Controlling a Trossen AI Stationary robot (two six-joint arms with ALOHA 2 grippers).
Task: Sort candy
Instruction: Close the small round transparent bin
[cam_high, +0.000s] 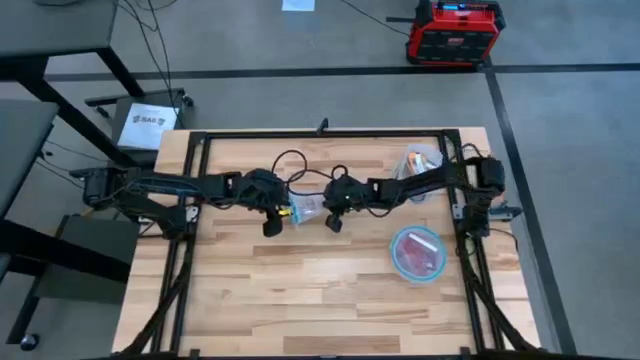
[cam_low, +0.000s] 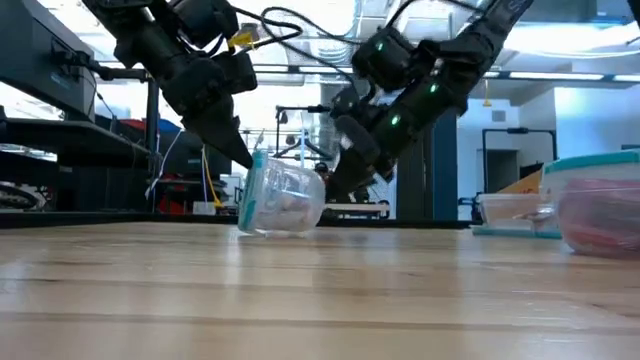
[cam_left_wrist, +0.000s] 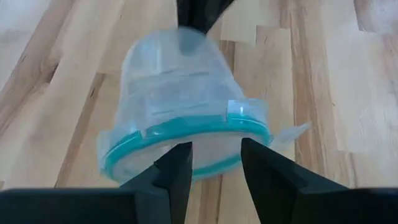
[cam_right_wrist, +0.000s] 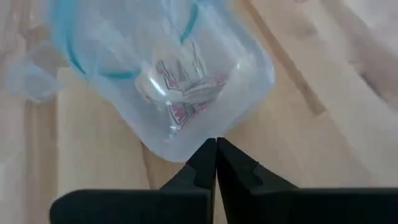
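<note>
Grey floor surrounds a pale wooden table (cam_high: 300, 290) framed by black rails, with a red and black box (cam_high: 453, 30) on the floor beyond its far edge and a dark side table at the left. Both dark arms reach in from the table's two sides and meet near the middle, where a clear container with a teal rim (cam_low: 281, 200) lies tipped on its side on the wood. From the left, the left gripper (cam_left_wrist: 214, 165) sits at the rim end of this tub, its two fingers spread apart with the teal rim showing between them; I cannot tell whether they touch the plastic. From the right, the right gripper (cam_right_wrist: 216, 163) meets the tub's base, its fingers pressed together with no gap and holding nothing, their tips right at the clear bottom wall. Inside the tipped tub lie pale silvery-white candy wrappers with red print (cam_right_wrist: 186, 93), bunched near the base. Near the right edge of the table stands a second, round teal-rimmed container (cam_high: 417, 253) holding red and magenta candy (cam_high: 415, 258). Farther back on the right side, close to the right arm's base, sits a third clear container (cam_high: 421, 165) with orange and white wrappers (cam_high: 424, 159) inside, well apart from the other two
</note>
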